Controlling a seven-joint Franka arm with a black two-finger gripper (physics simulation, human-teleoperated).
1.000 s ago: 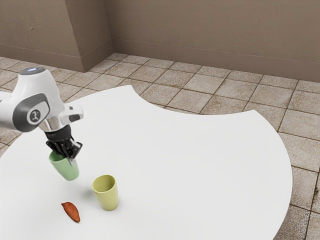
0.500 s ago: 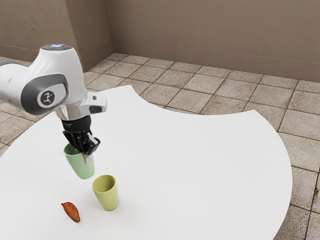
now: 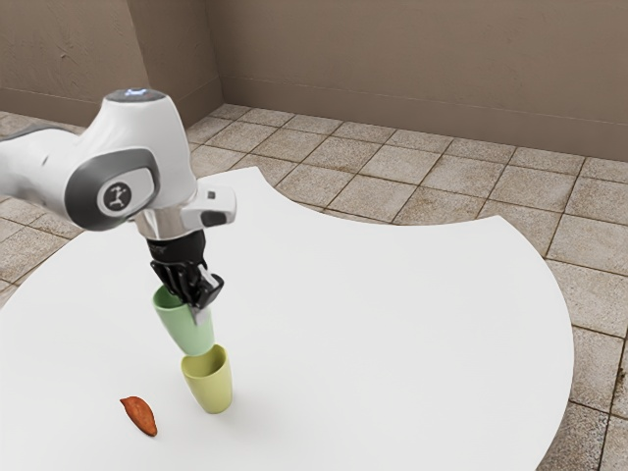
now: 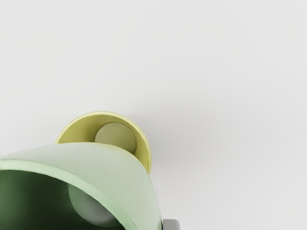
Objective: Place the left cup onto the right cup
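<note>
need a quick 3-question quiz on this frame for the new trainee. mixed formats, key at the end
1. True or false: the green cup stands on the table.
2. Multiple choice: where is the green cup relative to the yellow cup? A) above it, base close to its rim. B) beside it on the table. C) lying on its side, far toward the exterior view's right.
3. Fill in: the gripper holds the green cup by its ____.

Key
1. False. The cup is in the air, tilted, with the gripper shut on it.
2. A
3. rim
</note>
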